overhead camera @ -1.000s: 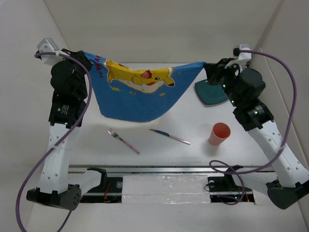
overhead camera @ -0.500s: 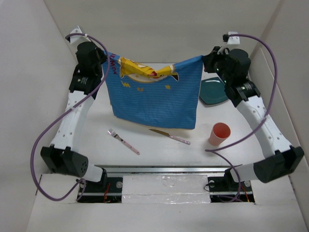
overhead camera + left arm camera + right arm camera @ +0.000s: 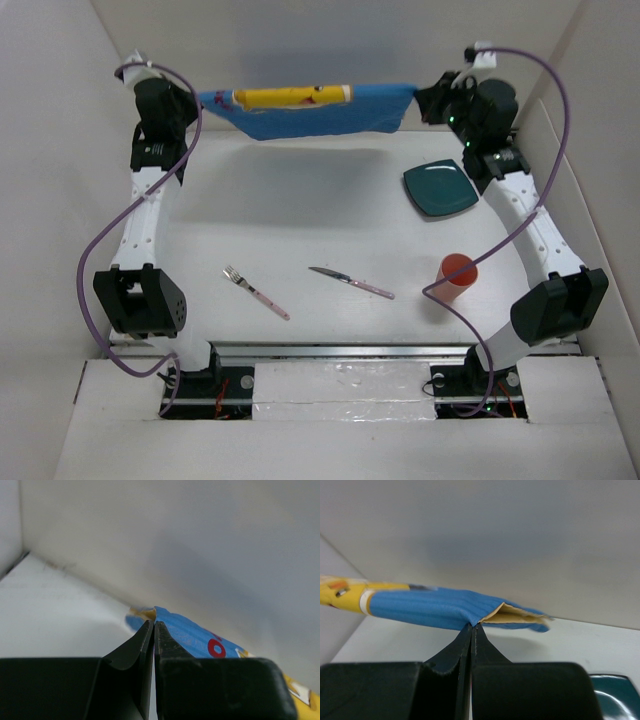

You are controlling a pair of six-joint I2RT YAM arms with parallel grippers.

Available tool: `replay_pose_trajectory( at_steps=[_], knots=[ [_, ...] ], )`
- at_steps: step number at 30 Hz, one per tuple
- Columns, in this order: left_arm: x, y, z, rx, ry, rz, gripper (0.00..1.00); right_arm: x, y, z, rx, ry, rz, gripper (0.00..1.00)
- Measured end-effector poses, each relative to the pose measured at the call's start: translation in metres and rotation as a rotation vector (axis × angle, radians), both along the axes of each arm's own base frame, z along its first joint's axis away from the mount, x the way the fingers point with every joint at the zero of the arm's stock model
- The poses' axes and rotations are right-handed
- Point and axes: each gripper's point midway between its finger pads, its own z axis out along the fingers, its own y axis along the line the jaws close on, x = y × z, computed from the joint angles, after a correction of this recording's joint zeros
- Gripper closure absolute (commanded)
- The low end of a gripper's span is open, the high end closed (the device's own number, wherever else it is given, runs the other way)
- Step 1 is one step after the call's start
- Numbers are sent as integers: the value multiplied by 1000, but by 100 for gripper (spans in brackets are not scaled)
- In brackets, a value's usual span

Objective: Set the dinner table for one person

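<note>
The blue placemat point(image 3: 330, 112) with a yellow cartoon figure hangs stretched between my two grippers, held in the air above the far edge of the white dinner table point(image 3: 320, 220). My left gripper point(image 3: 198, 98) is shut on its left corner, seen in the left wrist view point(image 3: 154, 622) with the blue cloth point(image 3: 192, 635) beyond the tips. My right gripper point(image 3: 418, 95) is shut on its right corner, seen in the right wrist view point(image 3: 471, 625) with the cloth point(image 3: 435, 609) folded at the tips.
A dark teal square plate point(image 3: 440, 187) lies at the right rear; it also shows in the right wrist view point(image 3: 615, 692). An orange cup point(image 3: 457, 275) stands at the right front. A fork point(image 3: 255, 292) and a knife point(image 3: 351, 282) with pink handles lie near the front. White walls enclose the table.
Both arms have reached farther back and lowered the placemat. It hung down as a wide sheet over the table; now it is pulled taut into a narrow band near the back wall.
</note>
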Motion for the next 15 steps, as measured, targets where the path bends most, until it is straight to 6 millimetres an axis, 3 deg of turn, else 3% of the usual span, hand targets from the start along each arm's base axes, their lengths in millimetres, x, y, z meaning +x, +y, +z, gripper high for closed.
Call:
replay_pose_trajectory(
  at_steps=[2,4,7,10,12,15],
  knots=[
    [-12,13,-49,-32,69,-6,100,-10,7,-41,3,39,44,100],
    [-19,17,-105,-61,151,-20,100,-16,15,-105,6,133,82,100],
    [-29,16,-195,-96,303,-42,100,-23,16,-225,11,338,96,100],
    [-52,7,-273,-130,453,-69,100,-52,13,-340,0,589,93,100],
    [-71,1,-307,-151,528,-78,100,-74,11,-380,-14,689,92,100],
    [-84,-1,-327,-178,572,-71,100,-82,12,-386,-20,706,96,100]
  ],
)
